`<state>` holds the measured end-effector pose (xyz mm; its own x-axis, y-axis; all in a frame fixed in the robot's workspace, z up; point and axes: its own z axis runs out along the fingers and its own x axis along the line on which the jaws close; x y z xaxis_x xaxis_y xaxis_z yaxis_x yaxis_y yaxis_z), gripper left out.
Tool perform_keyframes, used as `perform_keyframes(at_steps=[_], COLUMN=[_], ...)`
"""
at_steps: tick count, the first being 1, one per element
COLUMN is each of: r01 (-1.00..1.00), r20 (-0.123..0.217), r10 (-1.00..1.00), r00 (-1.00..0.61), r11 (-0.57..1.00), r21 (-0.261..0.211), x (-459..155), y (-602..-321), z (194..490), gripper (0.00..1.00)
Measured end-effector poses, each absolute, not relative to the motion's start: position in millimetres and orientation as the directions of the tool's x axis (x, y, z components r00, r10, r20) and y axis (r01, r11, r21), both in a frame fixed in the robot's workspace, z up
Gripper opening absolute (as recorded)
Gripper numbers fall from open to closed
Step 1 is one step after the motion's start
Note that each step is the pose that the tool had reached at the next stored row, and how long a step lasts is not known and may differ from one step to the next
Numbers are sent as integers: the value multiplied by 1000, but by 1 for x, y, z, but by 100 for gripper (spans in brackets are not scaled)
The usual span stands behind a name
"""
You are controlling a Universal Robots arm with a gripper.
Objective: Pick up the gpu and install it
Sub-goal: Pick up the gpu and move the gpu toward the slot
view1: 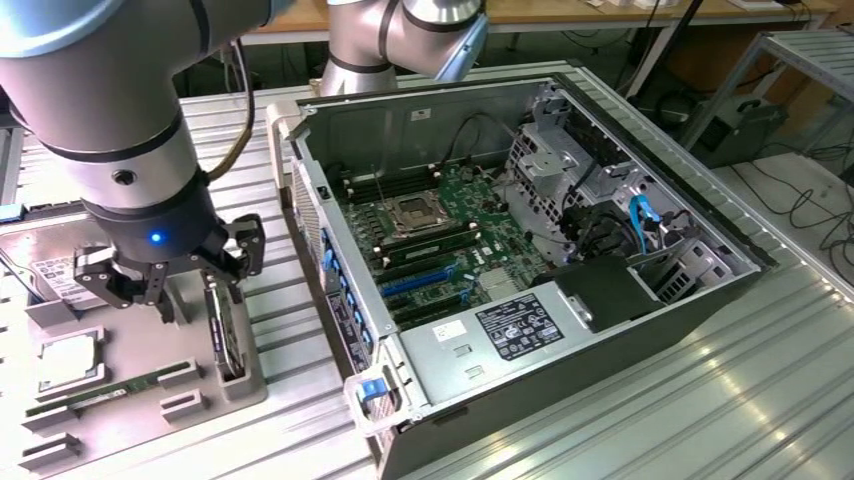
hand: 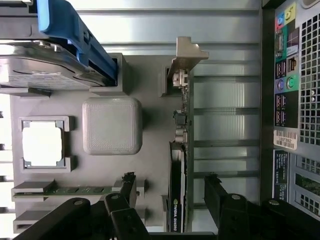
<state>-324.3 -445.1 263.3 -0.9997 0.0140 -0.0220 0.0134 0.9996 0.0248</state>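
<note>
The gpu (hand: 178,172) stands on edge in a slot of the grey parts tray (hand: 150,90), its silver bracket (hand: 186,56) at one end. In the exterior view the gpu (view1: 224,342) is a thin dark card at the tray's right side. My gripper (hand: 170,192) is open just above it. One black finger (hand: 128,189) is on each side of the card, with a gap between each and the card. Seen from outside, the gripper (view1: 196,292) hangs low over the tray (view1: 147,405), at the exterior view's left.
The tray also holds a silver hard drive (hand: 50,67) in a blue caddy, a processor (hand: 42,144) and a green memory stick (hand: 75,190). The open computer case (view1: 534,260) lies to the exterior view's right, with blue card slots (view1: 420,282) on its motherboard. Its rear panel (hand: 292,100) is near the tray.
</note>
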Motion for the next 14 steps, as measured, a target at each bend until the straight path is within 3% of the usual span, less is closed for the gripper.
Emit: perform_keyframes(at_steps=[14], r01=[15], r20=[-22], r10=[15], r00=[-1000], r11=[1000], r21=[20], x=[-321], y=[-440], z=[242], gripper=[66])
